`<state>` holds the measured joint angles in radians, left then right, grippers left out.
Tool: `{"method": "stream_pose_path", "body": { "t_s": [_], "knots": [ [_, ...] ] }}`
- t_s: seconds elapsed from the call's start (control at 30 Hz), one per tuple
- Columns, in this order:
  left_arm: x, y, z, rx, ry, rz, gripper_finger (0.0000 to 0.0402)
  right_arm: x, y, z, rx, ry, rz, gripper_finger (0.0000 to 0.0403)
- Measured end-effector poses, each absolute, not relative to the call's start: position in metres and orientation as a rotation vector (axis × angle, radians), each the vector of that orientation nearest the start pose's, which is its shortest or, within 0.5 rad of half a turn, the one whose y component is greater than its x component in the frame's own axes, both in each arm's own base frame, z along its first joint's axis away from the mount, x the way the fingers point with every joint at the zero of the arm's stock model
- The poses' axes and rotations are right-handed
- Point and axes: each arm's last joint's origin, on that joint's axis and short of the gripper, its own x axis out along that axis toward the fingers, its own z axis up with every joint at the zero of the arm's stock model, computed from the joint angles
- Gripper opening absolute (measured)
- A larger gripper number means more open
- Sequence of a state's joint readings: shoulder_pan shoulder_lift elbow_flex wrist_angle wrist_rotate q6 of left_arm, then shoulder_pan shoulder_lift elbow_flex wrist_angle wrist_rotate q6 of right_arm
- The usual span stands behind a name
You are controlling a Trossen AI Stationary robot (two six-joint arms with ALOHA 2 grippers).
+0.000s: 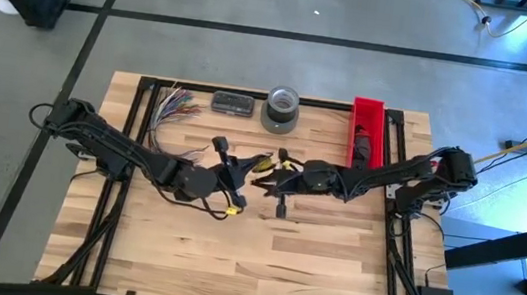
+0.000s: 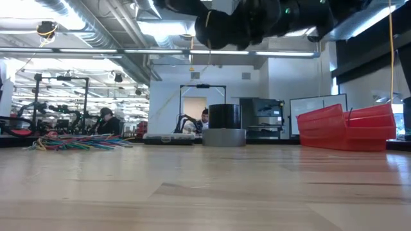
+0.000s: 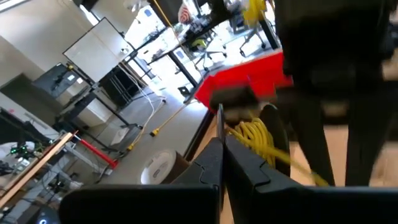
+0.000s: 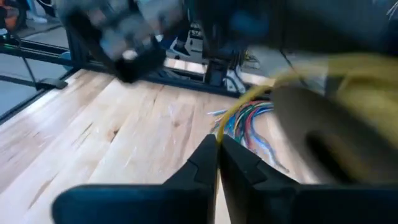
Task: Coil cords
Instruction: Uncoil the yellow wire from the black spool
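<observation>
The cord [image 1: 264, 160], yellow and gathered in a coil, is held up over the middle of the table between my two grippers, which meet there. My left gripper [image 1: 239, 170] comes from the table's left and is shut. My right gripper [image 1: 276, 175] comes from the right and is shut too. A yellow stretch of the cord [image 3: 255, 134] shows just beyond the left fingers. Another yellow strand [image 4: 249, 99] runs off from the right fingertips. In the low view nothing of the cord lies on the table. My left gripper is shut, its fingertips coming in nearly level from the table's left. The cord hangs clear of the table. My right gripper is shut at the foot of the yellow strand [image 4: 225, 124], nearly level from the table's right; whether the strand lies between the fingers or just past them, I cannot tell.
A fan of multicoloured wires [image 1: 173, 106] lies at the far left. A dark flat box [image 1: 233, 103], a grey tape roll [image 1: 281, 109] and a red bin [image 1: 367, 130] stand along the far edge. The near half of the wooden table [image 1: 249, 267] is bare.
</observation>
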<state>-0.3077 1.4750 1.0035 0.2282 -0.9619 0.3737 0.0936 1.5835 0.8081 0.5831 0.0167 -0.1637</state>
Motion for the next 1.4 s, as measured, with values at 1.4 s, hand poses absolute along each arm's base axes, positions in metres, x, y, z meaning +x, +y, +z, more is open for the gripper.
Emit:
{"method": "stream_pose_path", "body": {
  "t_s": [1.4],
  "knots": [
    [0.312, -0.034, 0.313, 0.572, 0.285, 0.729, 0.0000, 0.294, 0.049, 0.235, -0.197, 0.279, 0.336, 0.0005]
  ]
}}
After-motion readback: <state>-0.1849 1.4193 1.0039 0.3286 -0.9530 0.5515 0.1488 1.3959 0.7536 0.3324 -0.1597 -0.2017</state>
